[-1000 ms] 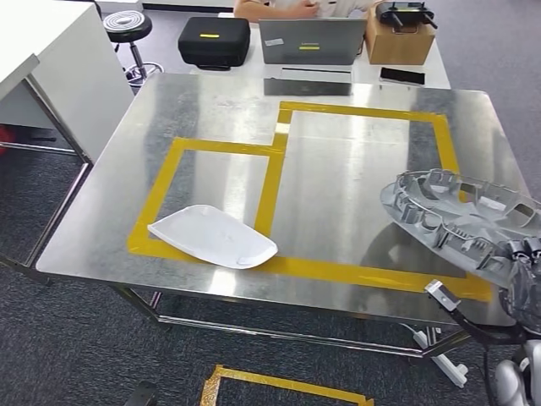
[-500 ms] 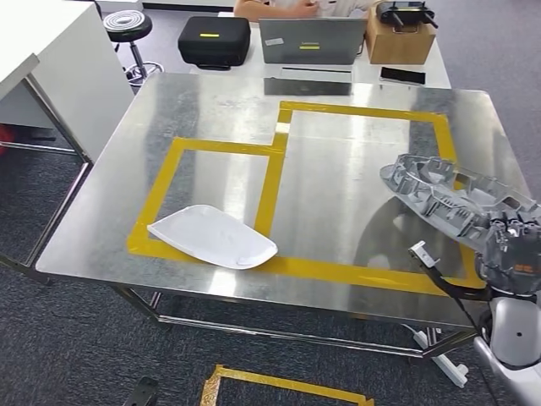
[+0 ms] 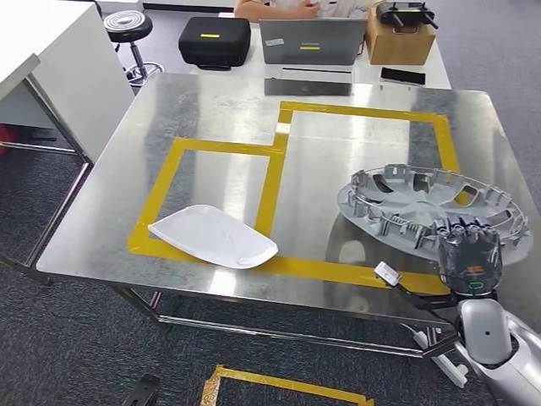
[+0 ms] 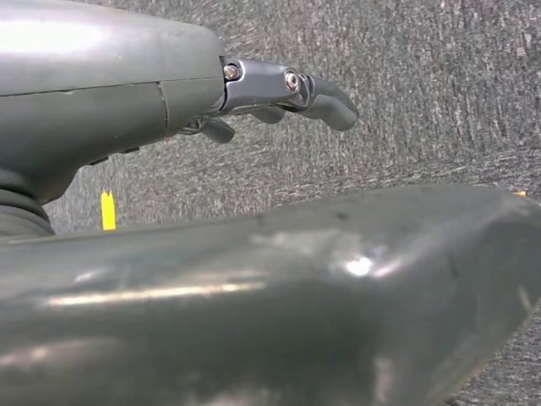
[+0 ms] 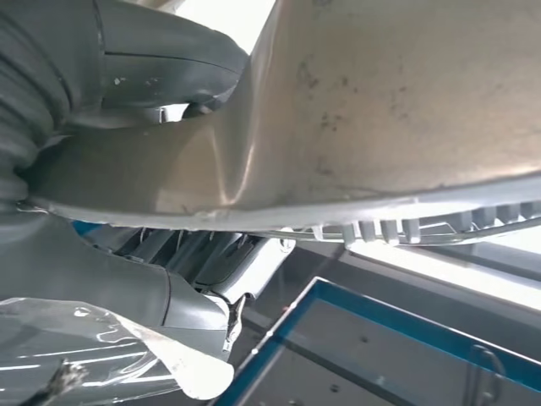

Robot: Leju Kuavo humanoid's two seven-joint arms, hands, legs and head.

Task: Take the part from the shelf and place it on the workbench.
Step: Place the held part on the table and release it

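R hand [image 3: 470,254] fingers curled, gripping; L hand [image 4: 281,89] fingers loosely extended, holding nothing.

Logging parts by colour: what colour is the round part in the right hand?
Grey, best seen in the head view: round part.

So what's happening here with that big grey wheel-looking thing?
A humanoid robot's right hand grips the near edge of a round grey plastic part, holding it over the right side of a steel workbench inside a yellow-taped area. Whether it already rests on the surface is unclear. A white panel lies on the bench's left side. The left hand hangs with nothing in it.
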